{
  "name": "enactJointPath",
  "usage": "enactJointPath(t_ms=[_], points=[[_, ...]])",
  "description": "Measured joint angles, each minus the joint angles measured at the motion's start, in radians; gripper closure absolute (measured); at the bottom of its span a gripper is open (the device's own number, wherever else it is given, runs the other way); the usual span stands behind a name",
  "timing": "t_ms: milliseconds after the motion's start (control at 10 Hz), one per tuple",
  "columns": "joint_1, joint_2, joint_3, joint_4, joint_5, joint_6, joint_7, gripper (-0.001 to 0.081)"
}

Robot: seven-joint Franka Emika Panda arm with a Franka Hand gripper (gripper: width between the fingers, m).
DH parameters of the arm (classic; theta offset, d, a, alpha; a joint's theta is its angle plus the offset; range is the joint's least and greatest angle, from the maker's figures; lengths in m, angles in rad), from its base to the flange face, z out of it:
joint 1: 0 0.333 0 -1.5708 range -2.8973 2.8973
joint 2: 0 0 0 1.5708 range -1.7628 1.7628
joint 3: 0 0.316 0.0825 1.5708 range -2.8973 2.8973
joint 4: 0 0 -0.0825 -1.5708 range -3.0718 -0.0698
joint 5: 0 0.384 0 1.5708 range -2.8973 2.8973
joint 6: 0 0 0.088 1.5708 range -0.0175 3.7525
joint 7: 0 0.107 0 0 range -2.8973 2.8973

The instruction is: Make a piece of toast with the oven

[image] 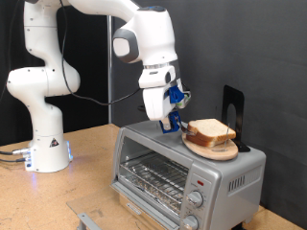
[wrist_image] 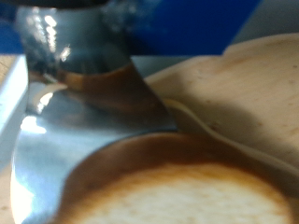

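The silver oven [image: 158, 172] stands on the wooden table with its glass door folded down and the wire rack showing inside. On its roof lies a wooden plate [image: 219, 150] with stacked bread slices [image: 211, 132]. My gripper [image: 171, 122] hangs low over the roof, at the edge of the stack on the exterior view's left. In the wrist view the piece of toast [wrist_image: 177, 196], pale with a brown crust, lies blurred right by a metal tool [wrist_image: 79, 51], with the wooden plate [wrist_image: 243, 84] beyond it. Whether the fingers hold the slice does not show.
A black upright stand [image: 233, 110] rises behind the plate on the oven roof. Two round knobs [image: 197, 199] sit on the oven's front right. The robot base [image: 43, 144] and its cables lie at the exterior view's left. A metal piece [image: 88, 220] rests near the table's front edge.
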Motion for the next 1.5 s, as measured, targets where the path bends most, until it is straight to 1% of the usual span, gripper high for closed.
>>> enactJointPath(t_ms=[300,600,1000,1100,1200,1300,1500], points=[[0.003,-0.013,0.005,-0.020,0.058,0.021,-0.066,0.0402],[0.004,-0.027,0.007,-0.044,0.110,0.081,-0.072,0.0402],[0.003,-0.028,0.006,-0.050,0.133,0.127,-0.077,0.0402],[0.003,-0.030,0.006,-0.056,0.173,0.142,-0.109,0.0402],[0.003,-0.041,0.004,-0.064,0.235,0.144,-0.164,0.0402],[0.003,-0.062,-0.001,-0.072,0.295,0.130,-0.216,0.0402],[0.003,-0.113,-0.020,-0.092,0.368,0.075,-0.277,0.0402]])
